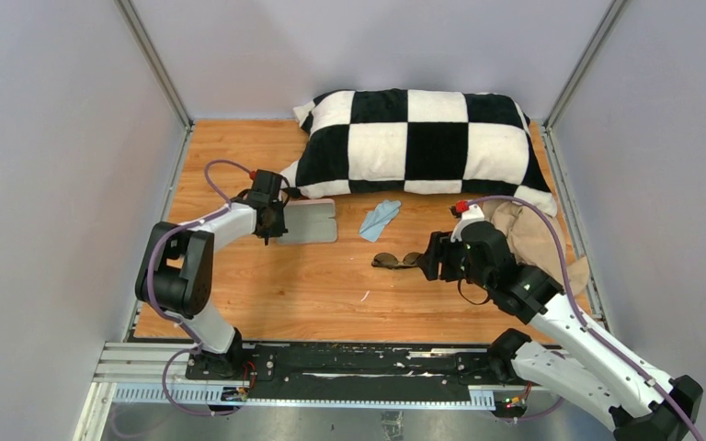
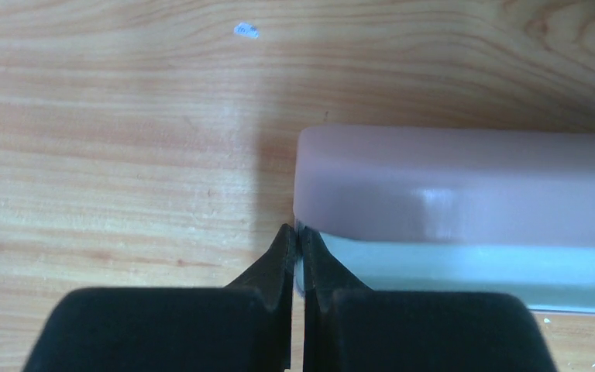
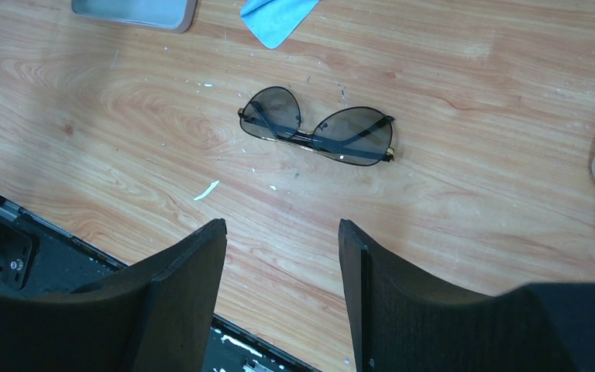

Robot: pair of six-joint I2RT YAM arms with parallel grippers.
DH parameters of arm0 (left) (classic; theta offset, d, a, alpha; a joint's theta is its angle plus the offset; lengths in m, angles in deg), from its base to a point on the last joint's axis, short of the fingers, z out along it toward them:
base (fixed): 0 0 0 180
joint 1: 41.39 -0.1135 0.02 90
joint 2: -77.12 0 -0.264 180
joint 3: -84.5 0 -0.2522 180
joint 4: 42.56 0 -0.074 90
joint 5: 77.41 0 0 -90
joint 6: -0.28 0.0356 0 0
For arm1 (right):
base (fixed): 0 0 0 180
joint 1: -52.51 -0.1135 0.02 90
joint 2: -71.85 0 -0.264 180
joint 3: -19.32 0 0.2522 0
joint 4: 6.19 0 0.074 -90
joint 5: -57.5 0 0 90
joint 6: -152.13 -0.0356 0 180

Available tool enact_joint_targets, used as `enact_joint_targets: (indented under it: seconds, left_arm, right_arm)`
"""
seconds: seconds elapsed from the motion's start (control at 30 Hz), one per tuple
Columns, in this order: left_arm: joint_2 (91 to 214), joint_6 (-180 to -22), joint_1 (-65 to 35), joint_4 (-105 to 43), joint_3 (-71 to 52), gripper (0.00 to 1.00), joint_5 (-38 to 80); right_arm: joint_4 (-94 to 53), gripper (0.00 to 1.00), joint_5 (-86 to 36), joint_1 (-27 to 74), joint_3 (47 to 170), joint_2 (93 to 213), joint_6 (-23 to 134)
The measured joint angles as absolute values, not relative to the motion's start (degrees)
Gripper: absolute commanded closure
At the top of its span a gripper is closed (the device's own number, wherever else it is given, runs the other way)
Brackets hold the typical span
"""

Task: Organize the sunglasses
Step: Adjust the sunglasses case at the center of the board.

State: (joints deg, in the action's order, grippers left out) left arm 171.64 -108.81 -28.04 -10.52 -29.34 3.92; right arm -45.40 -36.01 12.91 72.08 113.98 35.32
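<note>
The sunglasses [image 1: 395, 261], dark lenses in a thin dark frame with the arms folded, lie on the wooden table; they also show in the right wrist view [image 3: 318, 133]. My right gripper [image 1: 427, 262] is open and empty, just right of them, its jaws [image 3: 279, 229] wide apart and short of the glasses. The pinkish-grey case [image 1: 307, 221] lies open at the left. My left gripper [image 1: 271, 231] is shut on the case's left edge; in the left wrist view [image 2: 297, 236] its fingers pinch the thin rim beside the pink lid [image 2: 457, 186] and the pale blue lining [image 2: 472, 267].
A light blue cloth [image 1: 379, 219] lies between the case and the sunglasses and shows in the right wrist view [image 3: 275, 19]. A black-and-white chequered pillow [image 1: 423, 142] fills the back. A beige fabric item [image 1: 533, 241] lies at the right. Metal rails line the near edge.
</note>
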Motion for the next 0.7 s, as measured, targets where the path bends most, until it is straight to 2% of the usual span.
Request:
enact_joint_targets:
  seconds: [0.43,0.7]
  left_arm:
    - [159.5,-120.0,-28.1,-9.3,-40.8,1.00,-6.7]
    - [157.9,-132.5,-28.1,-8.1,-43.1,1.00,-9.8]
  right_arm:
    - [-45.8,0.40,-37.9,12.9,71.7,115.6,34.9]
    - [-45.1,0.39,-38.9,12.9,71.6,119.0,34.6]
